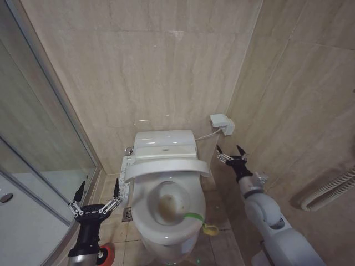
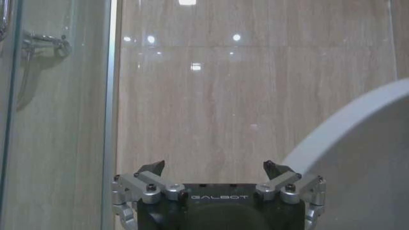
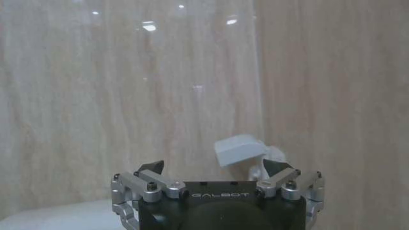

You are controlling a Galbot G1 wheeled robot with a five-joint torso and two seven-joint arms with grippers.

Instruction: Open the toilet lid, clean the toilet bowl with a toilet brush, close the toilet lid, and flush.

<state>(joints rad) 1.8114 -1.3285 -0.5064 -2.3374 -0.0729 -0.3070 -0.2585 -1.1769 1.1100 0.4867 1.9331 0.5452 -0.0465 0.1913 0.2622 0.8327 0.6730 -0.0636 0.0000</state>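
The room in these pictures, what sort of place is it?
Most likely a small bathroom. A white toilet stands open against tiled walls, a glass shower screen runs along the robot's left, and a red brush holder sits on the floor. Both grippers, left and right, hover open beside the toilet.

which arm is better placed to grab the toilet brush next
Left, probably. The left gripper is open just above the red holder on the floor beside the toilet bowl. The right gripper, also open, is up by the wall on the bowl's far side.
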